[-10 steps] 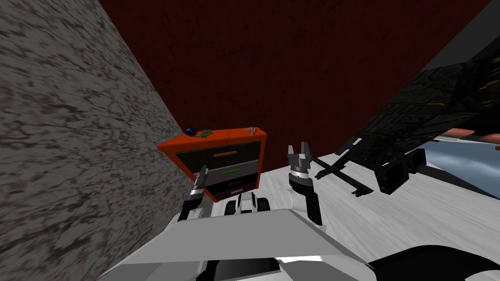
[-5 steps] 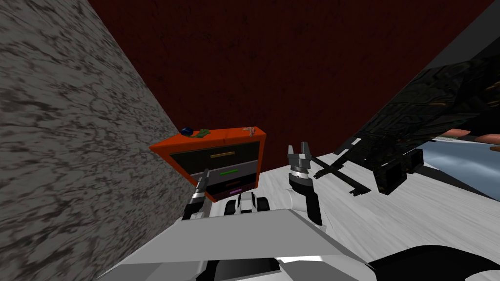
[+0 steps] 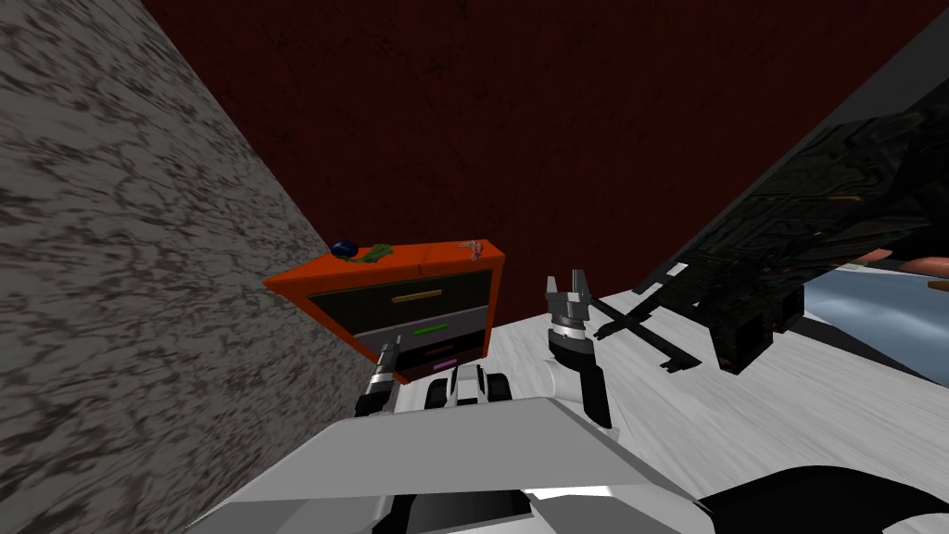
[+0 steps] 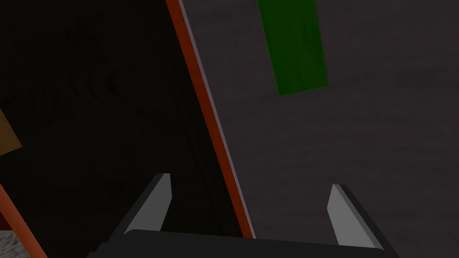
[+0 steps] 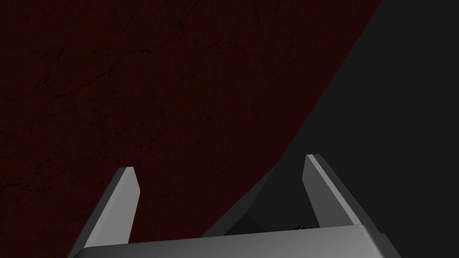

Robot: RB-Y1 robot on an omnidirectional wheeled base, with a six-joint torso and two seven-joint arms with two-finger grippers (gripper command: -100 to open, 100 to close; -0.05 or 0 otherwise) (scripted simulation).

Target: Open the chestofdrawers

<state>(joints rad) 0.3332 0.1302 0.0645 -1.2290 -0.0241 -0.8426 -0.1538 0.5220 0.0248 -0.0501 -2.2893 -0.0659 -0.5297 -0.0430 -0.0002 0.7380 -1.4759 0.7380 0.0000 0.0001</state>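
Head view: chest of drawers stands upright, facing me.

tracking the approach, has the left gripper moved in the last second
Yes: the left gripper has slid down and right, ending nearer the green handle.

Chest orange. Yellow handle, black drawer; green handle, grey drawer. Back wall dark red, side wall mottled grey.

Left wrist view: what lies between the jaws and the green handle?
In that view, only bare grey drawer front; the left gripper, open, is short of the green handle.
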